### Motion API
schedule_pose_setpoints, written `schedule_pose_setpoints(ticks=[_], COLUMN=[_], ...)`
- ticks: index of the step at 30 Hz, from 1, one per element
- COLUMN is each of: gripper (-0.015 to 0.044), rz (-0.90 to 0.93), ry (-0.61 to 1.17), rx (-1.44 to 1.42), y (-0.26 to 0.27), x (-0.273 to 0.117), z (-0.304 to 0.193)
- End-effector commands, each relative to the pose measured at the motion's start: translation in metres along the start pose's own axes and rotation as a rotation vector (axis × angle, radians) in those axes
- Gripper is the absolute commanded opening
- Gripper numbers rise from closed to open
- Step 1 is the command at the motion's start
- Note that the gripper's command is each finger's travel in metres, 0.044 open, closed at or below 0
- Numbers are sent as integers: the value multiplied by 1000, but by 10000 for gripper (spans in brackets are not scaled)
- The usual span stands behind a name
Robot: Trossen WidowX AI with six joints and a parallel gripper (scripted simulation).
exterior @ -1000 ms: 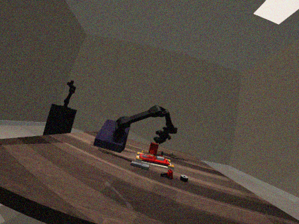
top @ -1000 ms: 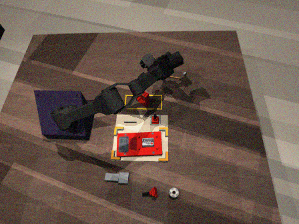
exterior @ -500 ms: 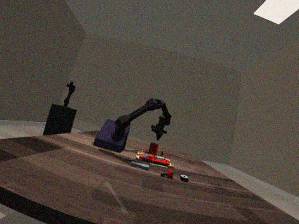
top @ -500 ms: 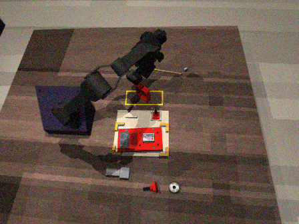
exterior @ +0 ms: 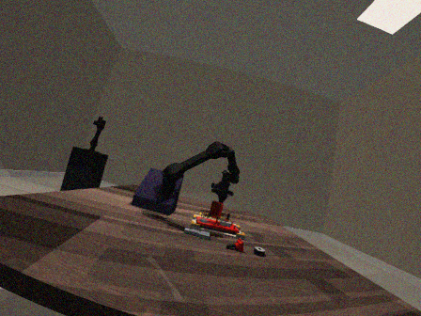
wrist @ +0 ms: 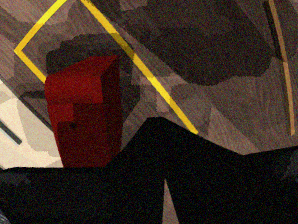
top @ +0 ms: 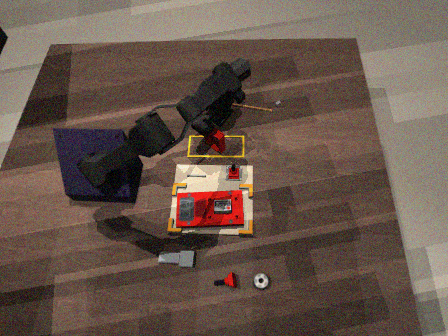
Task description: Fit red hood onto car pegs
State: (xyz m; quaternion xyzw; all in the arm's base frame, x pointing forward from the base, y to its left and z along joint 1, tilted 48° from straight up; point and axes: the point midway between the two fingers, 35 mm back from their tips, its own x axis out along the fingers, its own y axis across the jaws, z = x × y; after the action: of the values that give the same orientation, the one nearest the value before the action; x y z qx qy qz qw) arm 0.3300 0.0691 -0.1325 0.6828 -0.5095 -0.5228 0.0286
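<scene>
The red hood (top: 216, 142) (exterior: 216, 208) (wrist: 85, 117) stands up on the table, not flat, at the yellow rectangle behind the jig. My gripper (top: 205, 128) (exterior: 222, 199) (wrist: 154, 124) is shut with nothing between its fingers. It is close above and beside the hood; whether it touches cannot be told. The wrist view shows the hood left of the fingertips, its lower part hidden by them. The red chassis (top: 200, 221) (exterior: 218, 225) sits in the jig (top: 212, 186) with its engine block (top: 222, 206) in place. Small pegs show as dark dots around the engine.
The yellow outline (top: 244, 146) (wrist: 165, 95) surrounds the hood's spot. A small red piece with a black knob (top: 233, 173) stands on the jig's back right. A grey block (top: 180, 258), a red cone piece (top: 230, 280) and a wheel (top: 261, 281) lie in front. An orange stick (top: 252, 107) (wrist: 287, 90) lies behind.
</scene>
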Motion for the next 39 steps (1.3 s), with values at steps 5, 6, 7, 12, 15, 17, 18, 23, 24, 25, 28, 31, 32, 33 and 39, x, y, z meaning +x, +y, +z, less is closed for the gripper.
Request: schedule_pose_setpoints(ticks=[5, 6, 7, 12, 15, 17, 18, 23, 24, 25, 28, 31, 32, 33, 39], gripper=[0, 0, 0, 0, 0, 0, 0, 0, 0, 0, 0, 0, 0, 0, 0], rz=[-4, -4, -4, -4, -4, -4, -4, -4, -4, -4, -3, -3, -3, -3, -3], ry=[8, 8, 8, 8, 8, 8, 8, 8, 8, 8, 8, 8, 8, 8, 8], rx=[-4, -4, -4, -4, -4, -4, -4, -4, -4, -4, -4, -5, -5, -5, -5], y=[1, 2, 2, 5, 6, 7, 7, 10, 10, 11, 12, 14, 14, 15, 17], x=[1, 1, 1, 1, 0, 0, 0, 0, 0, 0, 0, 0, 0, 0, 0], z=[0, 0, 0, -1, -1, -1, -1, -1, -1, -1, -1, -1, -1, -1, -2])
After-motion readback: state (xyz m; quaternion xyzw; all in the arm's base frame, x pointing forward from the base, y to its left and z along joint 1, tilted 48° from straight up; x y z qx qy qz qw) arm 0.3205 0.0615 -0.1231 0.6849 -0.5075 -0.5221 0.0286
